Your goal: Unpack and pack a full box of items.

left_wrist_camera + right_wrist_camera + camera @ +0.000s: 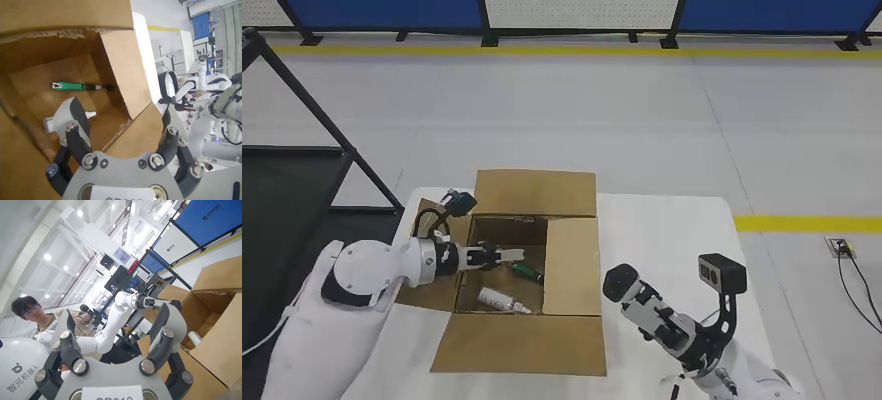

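Note:
An open cardboard box (572, 265) stands on the white table (662, 225). On its floor lie a green-handled tool (525, 272) (71, 86) and a white bottle (504, 300) (48, 124). My left gripper (504, 256) (122, 117) is over the box from the left side, open, with nothing between its fingers. The tool lies just beyond it, and one finger (75, 113) partly covers the bottle. My right gripper (117, 321) is open and holds nothing, off the box's right side and facing the box (208, 294) and the left arm (128, 300). The right arm (662, 320) is at the table's front right.
The box's left flap is folded outward; the right flap (574, 265) leans over the opening and the front flap (522, 345) lies flat toward me. A black frame (332, 140) stands off the table's left side. Bare table lies right of the box.

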Tool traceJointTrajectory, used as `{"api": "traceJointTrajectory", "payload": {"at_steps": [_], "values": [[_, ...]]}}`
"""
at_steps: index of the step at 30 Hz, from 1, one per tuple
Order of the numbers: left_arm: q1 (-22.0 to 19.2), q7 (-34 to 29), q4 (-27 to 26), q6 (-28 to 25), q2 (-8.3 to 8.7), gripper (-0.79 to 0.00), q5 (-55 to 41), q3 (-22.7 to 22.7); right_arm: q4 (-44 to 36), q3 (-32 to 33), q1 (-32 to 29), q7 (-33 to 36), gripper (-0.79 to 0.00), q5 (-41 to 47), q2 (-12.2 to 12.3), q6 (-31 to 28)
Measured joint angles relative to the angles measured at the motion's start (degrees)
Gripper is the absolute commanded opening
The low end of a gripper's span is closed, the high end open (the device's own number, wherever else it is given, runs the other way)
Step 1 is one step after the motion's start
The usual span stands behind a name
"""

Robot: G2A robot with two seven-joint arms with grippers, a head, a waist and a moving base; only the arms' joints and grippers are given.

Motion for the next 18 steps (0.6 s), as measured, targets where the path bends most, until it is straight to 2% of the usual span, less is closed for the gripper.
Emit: {"api": "traceJointTrajectory", "payload": {"at_steps": [3,7,12,18], "values": [[-4.51,0.74,5.74,0.19,-1.47,0.0,-1.29,5.53,0.24,0.52,-1.02,-0.45,0.0,0.96,0.39,-0.93],[-7.87,2.38,11.33,-0.9,-3.27,0.0,-3.86,10.86,-0.36,1.14,-2.58,-0.67,0.0,2.23,0.91,-2.09],[-9.76,6.76,17.23,-2.24,-5.53,0.0,-9.52,15.09,-1.04,1.68,-4.37,-0.65,0.0,3.34,1.58,-3.22],[-10.14,13.63,20.56,-3.93,-7.67,0.0,-12.63,18.39,-1.95,2.02,-5.96,-0.66,0.0,3.97,2.34,-4.18]]}}
